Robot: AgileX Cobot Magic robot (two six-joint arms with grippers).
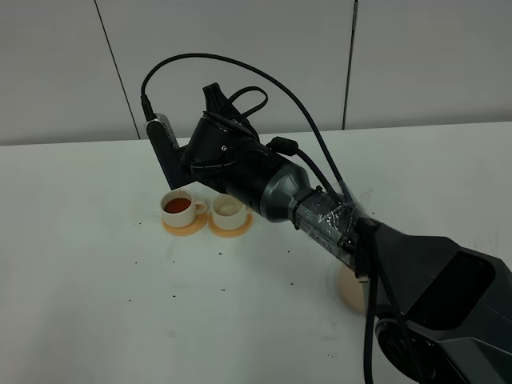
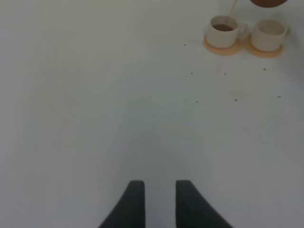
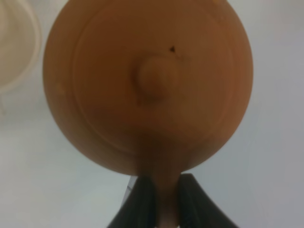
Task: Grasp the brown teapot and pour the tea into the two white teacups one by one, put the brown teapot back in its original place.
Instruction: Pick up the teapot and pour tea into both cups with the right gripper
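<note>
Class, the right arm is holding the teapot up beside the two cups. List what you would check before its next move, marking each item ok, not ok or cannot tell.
1. Right fingers shut on the handle of the brown teapot: ok.
2. Lid seated on the teapot: ok.
3. First teacup holds dark tea: ok.
4. Second teacup ready to fill, no tea showing inside: ok.
5. Spout lined up over the second teacup: cannot tell, no view shows the spout.
6. Large beige coaster free for the return: cannot tell, the right arm covers most of it.
</note>
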